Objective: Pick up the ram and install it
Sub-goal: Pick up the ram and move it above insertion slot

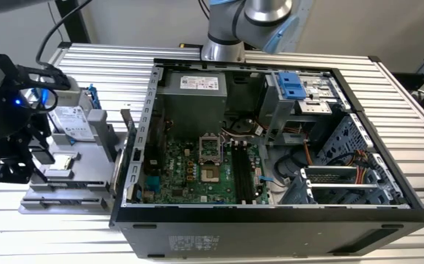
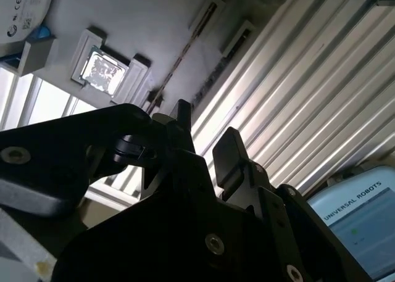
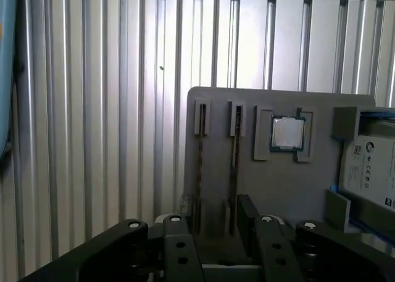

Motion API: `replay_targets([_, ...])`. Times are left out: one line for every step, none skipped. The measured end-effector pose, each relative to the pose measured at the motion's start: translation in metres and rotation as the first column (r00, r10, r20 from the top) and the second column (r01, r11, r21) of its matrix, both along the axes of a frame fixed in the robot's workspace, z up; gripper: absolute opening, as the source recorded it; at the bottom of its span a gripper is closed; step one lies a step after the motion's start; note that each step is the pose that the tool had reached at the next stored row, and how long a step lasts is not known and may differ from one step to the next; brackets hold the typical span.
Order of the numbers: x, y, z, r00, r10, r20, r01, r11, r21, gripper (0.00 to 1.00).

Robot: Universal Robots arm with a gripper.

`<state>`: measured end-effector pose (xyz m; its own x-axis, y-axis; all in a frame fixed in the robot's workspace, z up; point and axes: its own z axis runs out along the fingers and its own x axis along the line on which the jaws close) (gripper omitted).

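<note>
Two thin dark ram sticks stand on edge in slots of a grey fixture (image 3: pixel 216 109), one ram (image 3: pixel 200 165) beside the other (image 3: pixel 234 165). In the second wrist view a ram (image 2: pixel 179 60) runs as a thin dark line across the fixture. My gripper (image 3: pixel 213 232) hangs open over the near ends of the sticks, and one finger (image 3: pixel 247 217) sits right beside the second stick. Nothing is between the fingers (image 2: pixel 228 149). In the exterior view my gripper (image 1: pixel 14 165) is at the fixture's left end, at the exterior view's left.
The open computer case (image 1: pixel 271 217) lies at centre, with its motherboard memory slots (image 1: pixel 245 170) exposed. A square silver processor chip (image 3: pixel 287 134) and a silver hard drive (image 1: pixel 69 121) share the fixture. A second arm's base (image 1: pixel 223 47) stands behind the case. Everything rests on a ribbed metal table (image 1: pixel 410 110).
</note>
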<state>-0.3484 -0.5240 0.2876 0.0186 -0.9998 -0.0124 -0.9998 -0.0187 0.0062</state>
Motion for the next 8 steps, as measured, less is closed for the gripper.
replay_targets([-0.0005, -0.0001, -0.0019, 1.0, 0.0, 0.0002, 0.0, 1.0, 0.0001, 1.0])
replay_targets([-0.0008, -0.0002, -0.0037, 1.0, 0.0, 0.0001, 0.0, 1.0, 0.0, 1.0])
replay_targets([-0.001, -0.0005, -0.0054, 1.0, 0.0, 0.0, 0.0, 1.0, -0.0001, 1.0])
replay_targets([-0.0011, -0.0011, -0.0072, 1.0, 0.0, 0.0, 0.0, 1.0, 0.0, 1.0])
replay_targets([-0.0012, -0.0019, -0.009, 1.0, 0.0, -0.0001, 0.0, 1.0, -0.0001, 1.0])
replay_targets([-0.0013, -0.0027, -0.0107, 1.0, 0.0, -0.0001, 0.0, 1.0, -0.0001, 1.0])
replay_targets([-0.0013, -0.0041, -0.0126, 1.0, 0.0, 0.0, 0.0, 1.0, 0.0, 1.0])
replay_targets([-0.0013, -0.0059, -0.0145, 1.0, 0.0, 0.0001, 0.0, 1.0, 0.0001, 1.0])
